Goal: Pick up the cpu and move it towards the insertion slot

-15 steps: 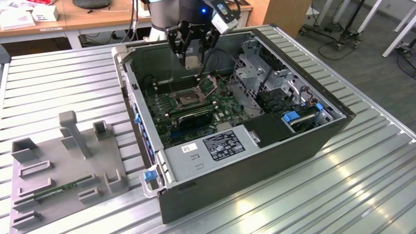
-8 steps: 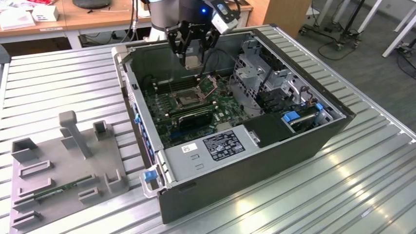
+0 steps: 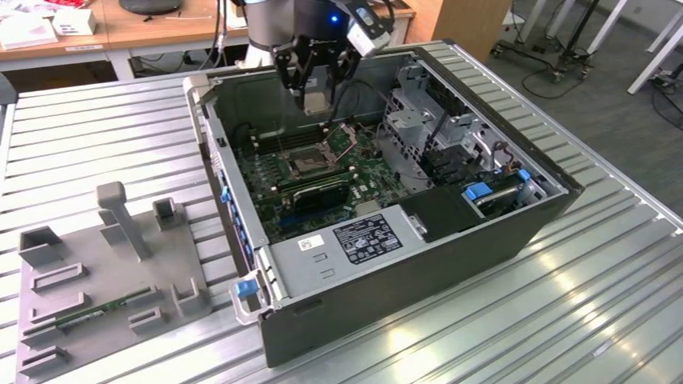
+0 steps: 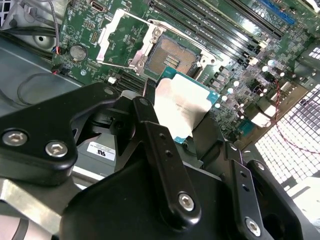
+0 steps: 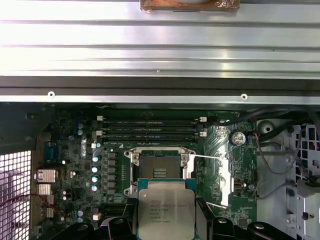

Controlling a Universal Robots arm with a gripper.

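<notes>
One chip is all I carry: my pincer (image 4: 172,107) is clamped on the cpu (image 4: 181,106), one black finger (image 4: 150,120) against each of two opposite edges, so the lifting part of the job looks done. I judge the step in hand to be the carry toward the insertion slot (image 4: 172,56).

In the exterior view I hang with the cpu (image 3: 315,102) inside the open computer case (image 3: 427,264), above the green circuit board (image 3: 353,180) and clear of it, with the insertion slot (image 3: 302,162) lower down on that board. In the first wrist view the cpu (image 5: 163,214) sits just beside the insertion slot (image 5: 159,170), its upper edge near the frame. The gap in height I cannot tell.

What this stage calls for, as I judge it, is keeping the chip level and square to the frame, since the fit will be close and the contacts below look fine and easily bent.

The cpu is a flat square with a pale, dull metal face and a thin teal rim around it. The slot is a square well with a dark, grainy centre inside a bright steel frame, and its hinged silver plate (image 5: 225,177) lies swung open to one side. Long black memory slots (image 5: 150,127) run in parallel beyond it. My fingers are matt black, bolted with small round screws.
</notes>
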